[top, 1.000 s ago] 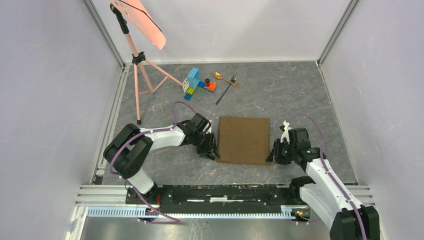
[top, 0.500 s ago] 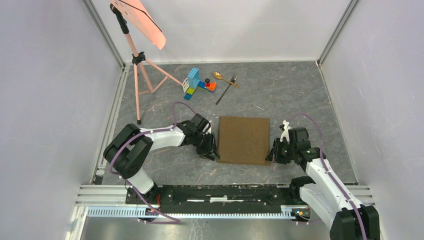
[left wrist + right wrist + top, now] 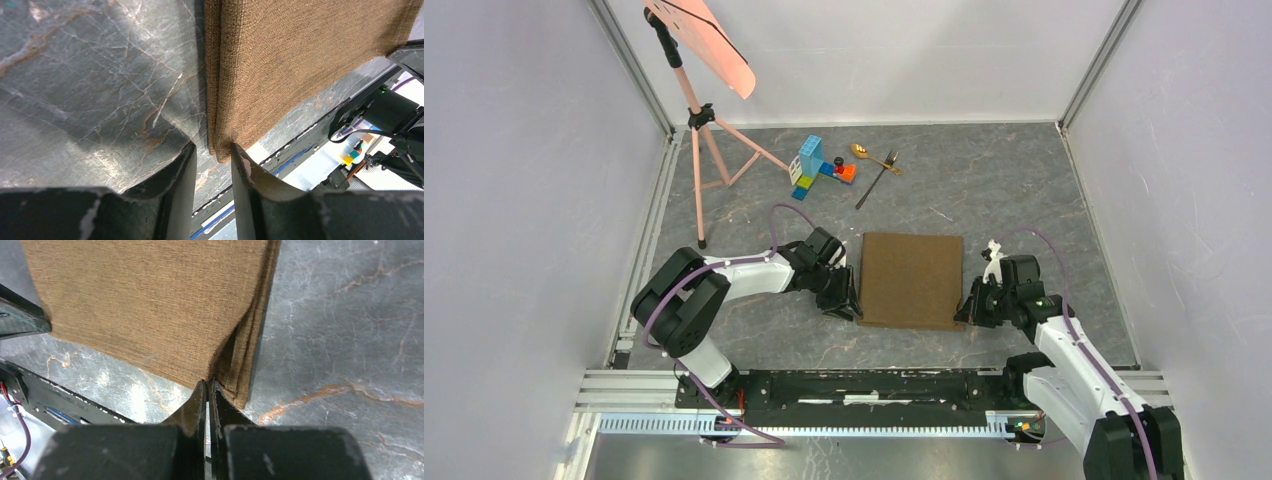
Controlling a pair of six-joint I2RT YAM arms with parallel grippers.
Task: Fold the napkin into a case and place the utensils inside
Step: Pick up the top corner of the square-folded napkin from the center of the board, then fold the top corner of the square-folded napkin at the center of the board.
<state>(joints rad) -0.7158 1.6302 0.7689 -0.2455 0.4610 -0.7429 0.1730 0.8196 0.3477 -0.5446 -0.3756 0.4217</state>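
Note:
The brown napkin (image 3: 911, 280) lies folded in a flat square mid-table. My left gripper (image 3: 854, 308) is at its near left corner. In the left wrist view the gripper (image 3: 213, 148) is open by a narrow gap, and the napkin's corner (image 3: 220, 145) sits between the fingertips, against the right finger. My right gripper (image 3: 967, 312) is at the near right corner. In the right wrist view it (image 3: 207, 383) is shut on the top layer of the napkin (image 3: 150, 305), which is lifted slightly off the layers below. The gold spoon (image 3: 864, 153) and dark fork (image 3: 876, 180) lie at the back.
A cluster of colourful toy blocks (image 3: 819, 168) sits just left of the spoon. A pink tripod (image 3: 699, 130) holding a pink board stands at the back left. Grey walls close in both sides and the back.
The right gripper has edged very slightly toward the napkin's corner. The left arm and the napkin look unchanged.

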